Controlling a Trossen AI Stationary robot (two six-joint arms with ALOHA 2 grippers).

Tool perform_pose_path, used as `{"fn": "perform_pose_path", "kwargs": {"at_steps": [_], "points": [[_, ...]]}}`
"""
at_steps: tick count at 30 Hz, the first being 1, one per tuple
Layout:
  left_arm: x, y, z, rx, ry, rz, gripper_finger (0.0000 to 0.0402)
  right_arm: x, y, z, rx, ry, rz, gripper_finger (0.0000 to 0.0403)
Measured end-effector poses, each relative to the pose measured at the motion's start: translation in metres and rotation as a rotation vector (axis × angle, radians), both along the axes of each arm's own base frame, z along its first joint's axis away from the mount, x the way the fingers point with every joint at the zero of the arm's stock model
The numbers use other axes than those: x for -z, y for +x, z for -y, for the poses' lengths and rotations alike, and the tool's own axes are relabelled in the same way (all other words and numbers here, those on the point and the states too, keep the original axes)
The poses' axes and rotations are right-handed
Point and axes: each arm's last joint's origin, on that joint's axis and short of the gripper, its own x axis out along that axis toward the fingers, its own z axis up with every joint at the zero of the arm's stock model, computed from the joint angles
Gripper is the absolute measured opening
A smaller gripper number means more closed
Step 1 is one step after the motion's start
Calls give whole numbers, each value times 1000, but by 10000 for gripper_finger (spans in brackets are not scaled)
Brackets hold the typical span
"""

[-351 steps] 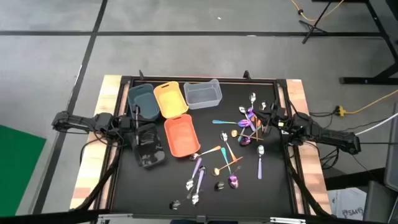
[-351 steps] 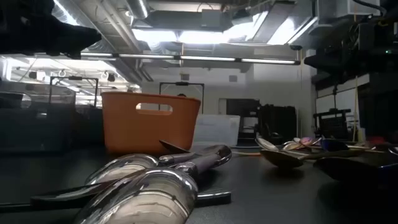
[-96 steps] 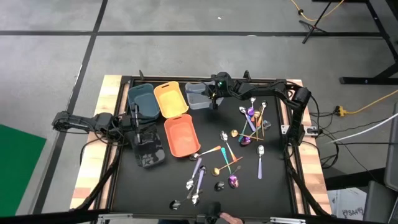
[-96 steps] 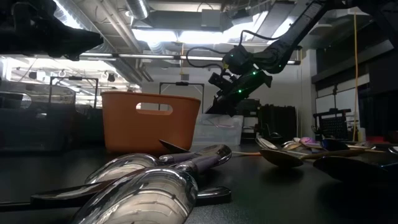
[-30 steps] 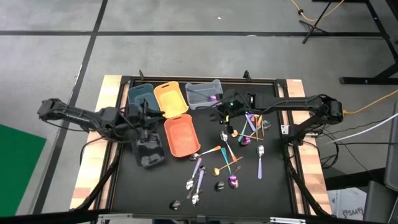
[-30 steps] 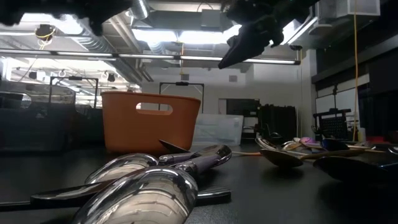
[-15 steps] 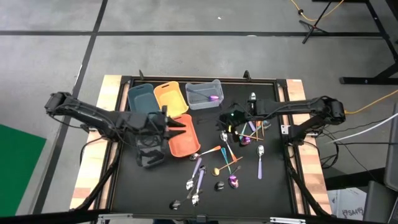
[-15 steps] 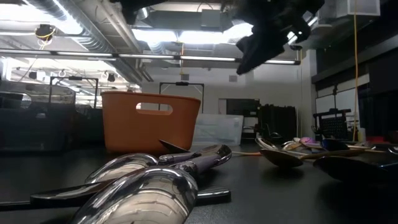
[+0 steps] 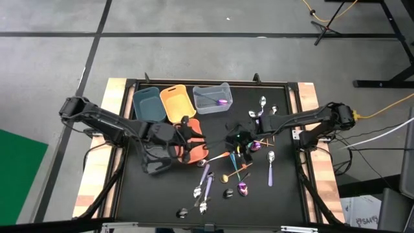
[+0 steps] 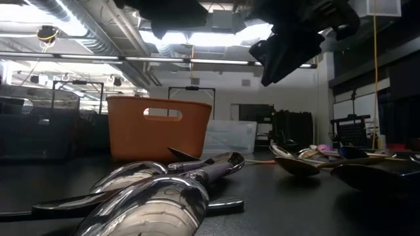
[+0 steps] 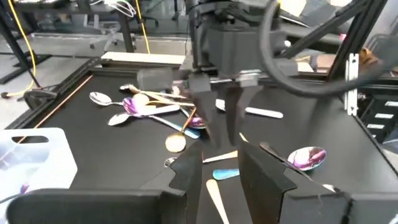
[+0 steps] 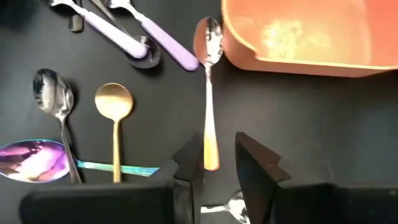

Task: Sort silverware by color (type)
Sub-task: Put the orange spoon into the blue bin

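right gripper (image 12: pixel 214 158) open, empty, over orange-handled spoon (image 12: pixel 209 93) | spoon flat on mat beside orange bin (image 12: pixel 298 37), handle running between fingers, bowl ahead | left gripper (image 11: pixel 214 180) open, farther off

No text, label, brand or number can be read on anything here.

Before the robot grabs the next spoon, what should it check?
1. Right fingers open: ok, a gap shows.
2. Right fingers over a spoon: ok, the orange-handled spoon runs into the gap.
3. Right fingers empty: ok.
4. Spoon lies apart from others: ok, the gold spoon is to the side.
5. Orange bin free: not ok, the left gripper hangs over it.
6. Clear bin already holds a purple spoon: ok.
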Motion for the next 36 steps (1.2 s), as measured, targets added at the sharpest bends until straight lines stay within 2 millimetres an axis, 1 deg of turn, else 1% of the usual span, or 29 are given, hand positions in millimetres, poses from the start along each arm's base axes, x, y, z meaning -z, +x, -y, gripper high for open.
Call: {"fn": "perform_pose_path", "kwargs": {"at_steps": [3, 8, 13, 19, 26, 33, 36], "points": [[6, 2, 1, 6, 3, -26, 96, 9, 7, -7, 17, 23, -13, 81], [10, 2, 1, 10, 9, -63, 96, 25, 19, -15, 33, 29, -14, 81], [17, -1, 4, 36, 18, -140, 96, 41, 30, -14, 70, -4, -5, 81], [27, -8, 8, 84, 24, -260, 96, 64, 38, -15, 70, -13, -63, 81], [29, -10, 10, 87, 32, -289, 96, 89, 45, -16, 60, -16, -109, 81], [29, -10, 9, 86, 31, -288, 96, 102, 49, -17, 58, -19, -120, 81], [29, -10, 9, 85, 32, -288, 96, 103, 51, -17, 59, -18, -106, 81]]}}
